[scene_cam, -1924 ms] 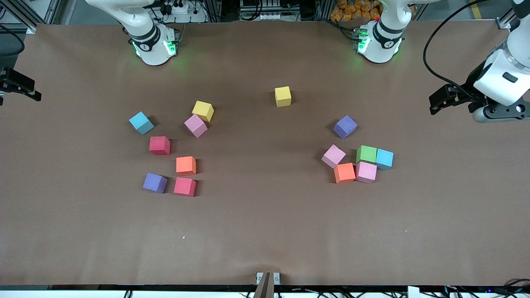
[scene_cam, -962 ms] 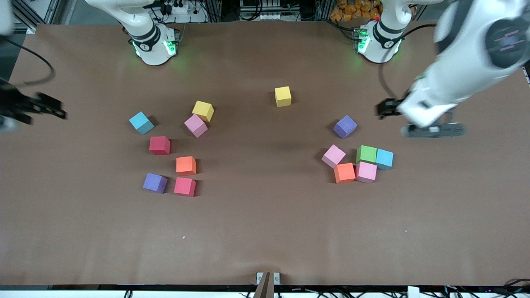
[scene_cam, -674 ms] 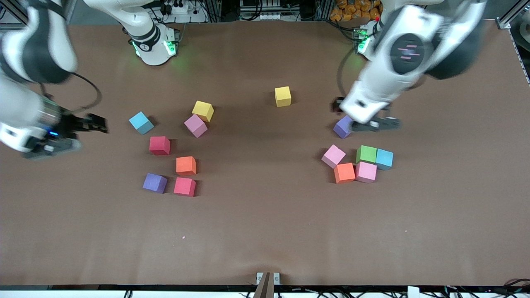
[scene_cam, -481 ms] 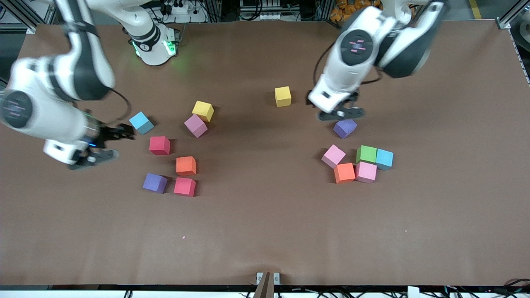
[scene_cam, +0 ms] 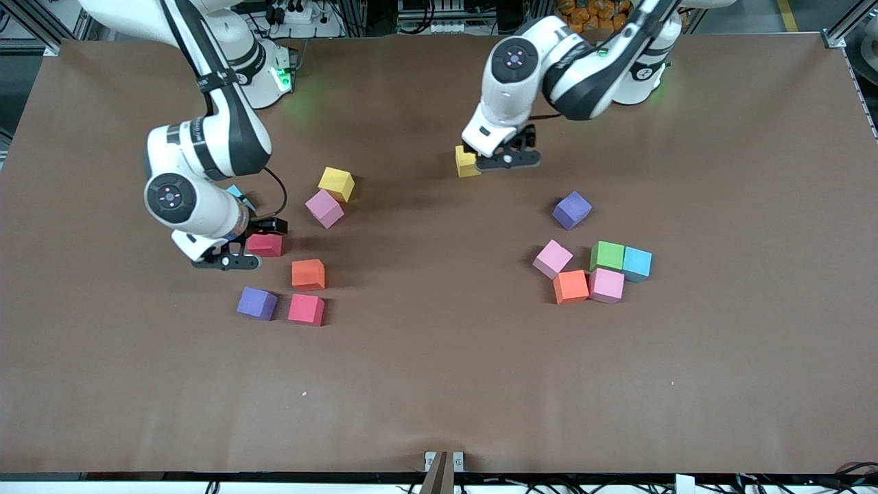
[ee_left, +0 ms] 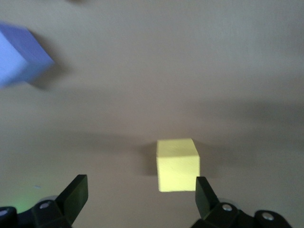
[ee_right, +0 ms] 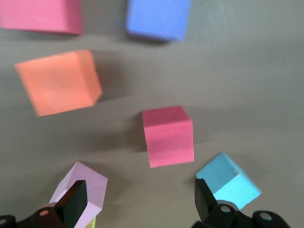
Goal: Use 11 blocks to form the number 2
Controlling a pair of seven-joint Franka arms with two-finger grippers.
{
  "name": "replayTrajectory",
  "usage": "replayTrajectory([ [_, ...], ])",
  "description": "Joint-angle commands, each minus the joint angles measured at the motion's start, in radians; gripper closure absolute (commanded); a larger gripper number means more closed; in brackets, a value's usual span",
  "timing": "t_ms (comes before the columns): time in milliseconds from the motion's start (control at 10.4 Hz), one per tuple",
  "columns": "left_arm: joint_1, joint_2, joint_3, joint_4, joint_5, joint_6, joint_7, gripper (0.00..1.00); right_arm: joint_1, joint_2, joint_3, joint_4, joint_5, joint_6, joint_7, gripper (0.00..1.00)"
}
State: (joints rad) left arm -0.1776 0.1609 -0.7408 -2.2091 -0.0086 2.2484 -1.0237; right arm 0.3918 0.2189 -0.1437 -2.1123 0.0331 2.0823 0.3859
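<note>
The blocks lie loose in two groups, and no number 2 shows. Toward the right arm's end lie a yellow [scene_cam: 336,184], pink [scene_cam: 324,208], red [scene_cam: 266,245], orange [scene_cam: 308,274], purple [scene_cam: 257,302] and second red cube [scene_cam: 306,309]. Toward the left arm's end lie a purple [scene_cam: 571,210], pink [scene_cam: 552,259], green [scene_cam: 607,256], orange [scene_cam: 571,287] and pink cube [scene_cam: 606,285]. My left gripper [scene_cam: 504,156] hangs open over a lone yellow cube [ee_left: 177,164]. My right gripper [scene_cam: 264,230] hangs open over the red cube [ee_right: 167,135].
One light-blue cube [scene_cam: 637,263] touches the green one. Another light-blue cube [ee_right: 228,183] lies close by my right gripper, mostly hidden under the right arm in the front view. The brown table [scene_cam: 439,384] has bare room nearer the front camera.
Both arms swung in from the table's ends. The left gripper passed the purple cube and came over the lone yellow cube. The right gripper came over the red cube. No block moved.
</note>
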Motion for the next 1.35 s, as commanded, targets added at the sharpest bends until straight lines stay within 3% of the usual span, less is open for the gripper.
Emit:
replayTrajectory([
  [0,-0.065,0.066,-0.005,-0.050,-0.004,0.118,-0.132,0.00,0.076,-0.099,-0.004,-0.142,0.049,0.076,0.273,0.00],
  [289,-0.108,0.146,0.000,-0.050,0.010,0.200,-0.196,0.00,0.122,-0.099,-0.004,-0.207,0.219,0.172,0.451,0.00],
  [481,-0.108,0.201,0.001,-0.043,0.105,0.227,-0.257,0.00,0.134,-0.093,-0.005,-0.219,0.327,0.235,0.499,0.00],
  [770,-0.099,0.272,0.009,-0.032,0.225,0.258,-0.351,0.00,0.226,-0.029,-0.005,-0.271,0.329,0.404,0.603,0.00],
  [1058,-0.099,0.305,0.023,-0.011,0.226,0.258,-0.351,0.00,0.260,-0.019,-0.007,-0.313,0.327,0.417,0.603,0.00],
  [1155,-0.102,0.313,0.023,-0.011,0.226,0.258,-0.351,0.08,0.265,-0.027,-0.008,-0.325,0.326,0.414,0.599,0.00],
  [1251,-0.105,0.316,0.023,-0.012,0.226,0.258,-0.351,0.35,0.262,-0.035,-0.011,-0.324,0.323,0.389,0.597,0.00],
])
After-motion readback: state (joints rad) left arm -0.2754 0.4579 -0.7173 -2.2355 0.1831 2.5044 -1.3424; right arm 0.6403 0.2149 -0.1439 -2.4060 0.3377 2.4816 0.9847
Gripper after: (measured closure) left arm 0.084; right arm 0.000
